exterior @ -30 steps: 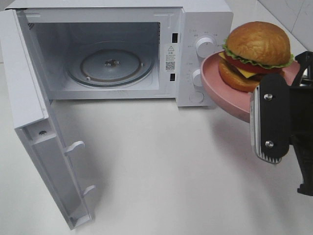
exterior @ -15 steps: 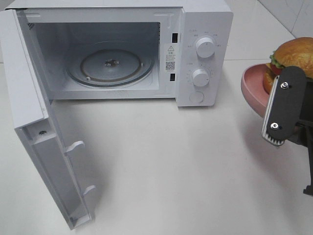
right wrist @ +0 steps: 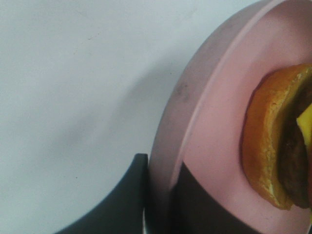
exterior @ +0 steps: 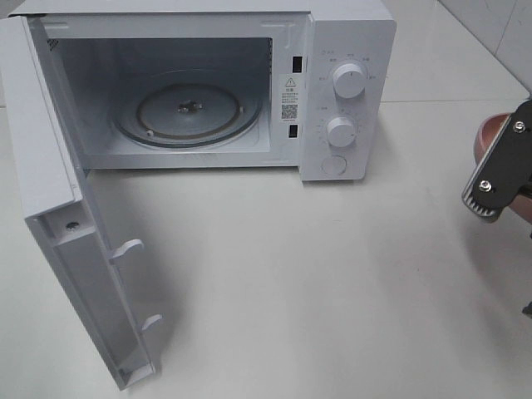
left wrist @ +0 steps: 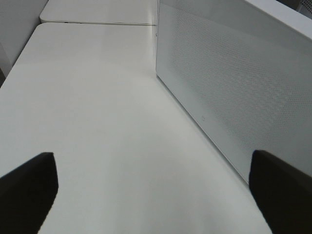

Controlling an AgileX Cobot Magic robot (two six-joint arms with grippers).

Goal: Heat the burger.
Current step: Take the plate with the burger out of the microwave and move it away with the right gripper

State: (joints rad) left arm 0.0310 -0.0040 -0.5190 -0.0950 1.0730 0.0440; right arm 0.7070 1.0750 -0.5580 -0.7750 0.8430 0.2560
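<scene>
So the microwave (exterior: 208, 87) sits at the far left of the table (exterior: 332, 274) with its door (exterior: 62, 224) swung wide toward the near side, and the glass turntable (exterior: 187, 112) inside is bare, ready for something to go in. My guess is the door's open precisely so a plate can slide straight in.

The right gripper (exterior: 496, 170) is way over at the right edge, clamped on the rim of the pink plate (right wrist: 214, 126). In the right wrist view one finger sits under the rim and the other on top, so it's a pinch on the edge. The burger (right wrist: 278, 146) rides on that plate (only the bottom bun, patty and a bit of cheese show). Carrying the plate instead of squeezing the burger makes sense, since a bun would squash.

The left gripper (left wrist: 156, 195) hangs with its jaws spread wide and nothing between them, beside the microwave's perforated side wall (left wrist: 234, 87), probably parked out of the way.

Nothing's heated yet; the plate is well apart from the cavity.
</scene>
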